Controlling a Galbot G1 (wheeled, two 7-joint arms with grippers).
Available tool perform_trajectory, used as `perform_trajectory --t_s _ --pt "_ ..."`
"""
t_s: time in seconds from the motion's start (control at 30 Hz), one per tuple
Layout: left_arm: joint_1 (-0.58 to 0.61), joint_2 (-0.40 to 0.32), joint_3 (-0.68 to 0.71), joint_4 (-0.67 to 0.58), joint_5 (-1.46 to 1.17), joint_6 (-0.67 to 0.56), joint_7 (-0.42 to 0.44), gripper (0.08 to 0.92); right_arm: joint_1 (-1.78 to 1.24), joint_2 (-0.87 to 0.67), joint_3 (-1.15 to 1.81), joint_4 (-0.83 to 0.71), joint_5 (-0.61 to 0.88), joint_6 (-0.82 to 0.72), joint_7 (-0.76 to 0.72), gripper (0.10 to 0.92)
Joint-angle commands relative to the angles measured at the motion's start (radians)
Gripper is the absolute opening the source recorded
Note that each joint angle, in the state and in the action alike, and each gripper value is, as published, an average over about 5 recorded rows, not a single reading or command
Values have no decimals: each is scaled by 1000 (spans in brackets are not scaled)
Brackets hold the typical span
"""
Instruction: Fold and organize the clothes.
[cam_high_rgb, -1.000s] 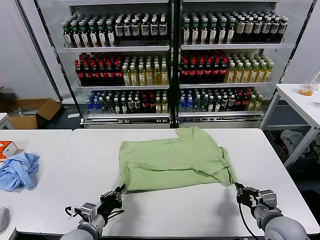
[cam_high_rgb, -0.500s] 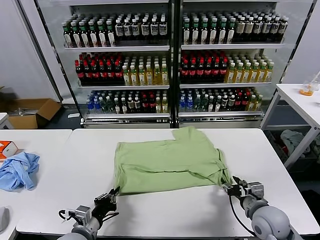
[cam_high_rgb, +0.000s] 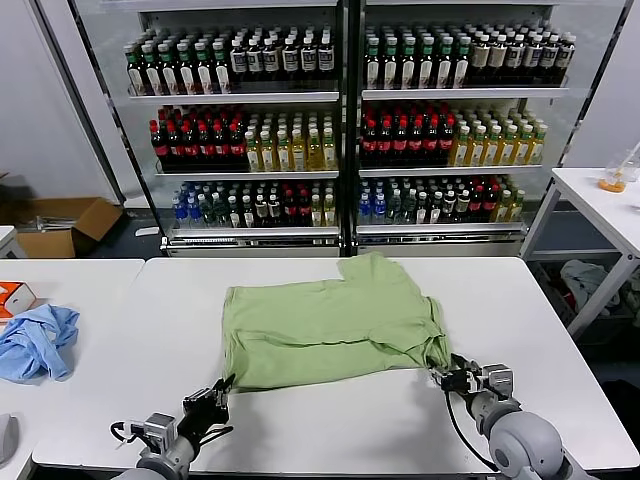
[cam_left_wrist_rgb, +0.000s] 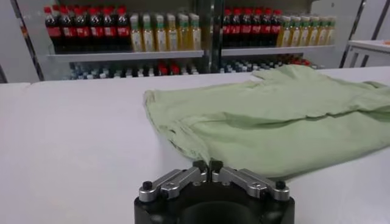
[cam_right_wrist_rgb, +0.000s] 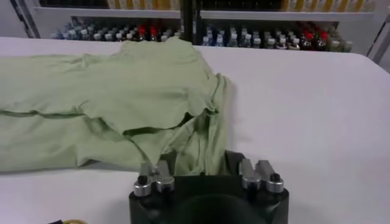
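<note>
Landmark: the green shirt (cam_high_rgb: 330, 320), lying flattened and partly folded on the white desk (cam_high_rgb: 330, 415), with its front hem facing the robot.

Blue cloth (cam_high_rgb: 35, 340): on the neighbouring desk, well apart from the shirt's left edge; not part of the task.

Left pincer (cam_high_rgb: 213, 400): at the shirt's near left corner. Its fingers are closed and grip the corner; the fabric lies caught between the tips.

Right pincer (cam_high_rgb: 452, 378): at the shirt's near right corner. Its fingers stand apart, with the bunched corner fabric lying between them; whether they pinch it cannot be told.

Recommended procedure: take both corners at equal depth, grip one fabric layer only, then lift evenly so the fold line stays straight.
</note>
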Motion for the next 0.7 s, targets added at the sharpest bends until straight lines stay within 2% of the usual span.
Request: perform_trajectory --t_s 0.03,0.3,0.7 --pt "7 7 -20 -5 -19 -8 6 113 -37 -6 -15 27 9 12 -4 348" --pt "72 37 -61 -58 -35 -14 21 111 -213 -51 85 176 0 24 0 153" --pt "229 28 -152 -164 -70 -8 25 111 -527 -39 192 360 -159 60 0 137"
